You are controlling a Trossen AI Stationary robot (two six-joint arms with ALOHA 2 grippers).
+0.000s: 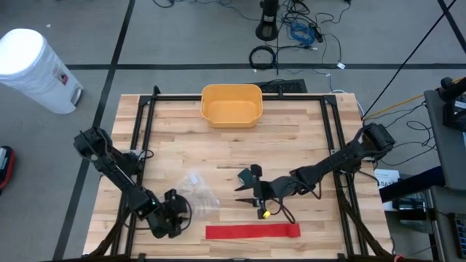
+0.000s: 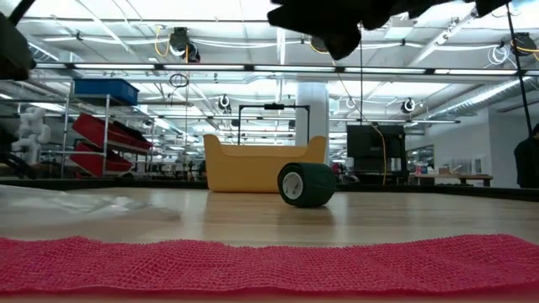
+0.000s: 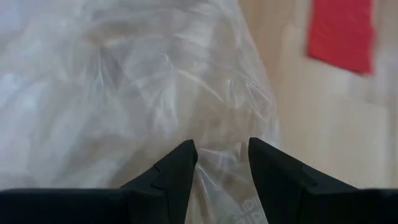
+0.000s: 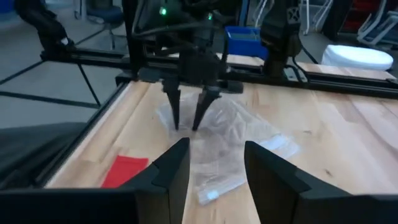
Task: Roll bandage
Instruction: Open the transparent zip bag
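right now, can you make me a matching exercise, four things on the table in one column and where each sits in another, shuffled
Things:
1. yellow plastic bin
2. flat red bandage strip
3. crinkled clear plastic bag
4. dark green bandage roll

Places:
A. under the left end effector, on the table's left half
B. along the near table edge
C. centred at the far table edge
D. on the wood in front of the bin, seen from table height

Pairs: 1-C, 2-B, 3-A, 4-D

Red bandage unrolled flat, table's near edge
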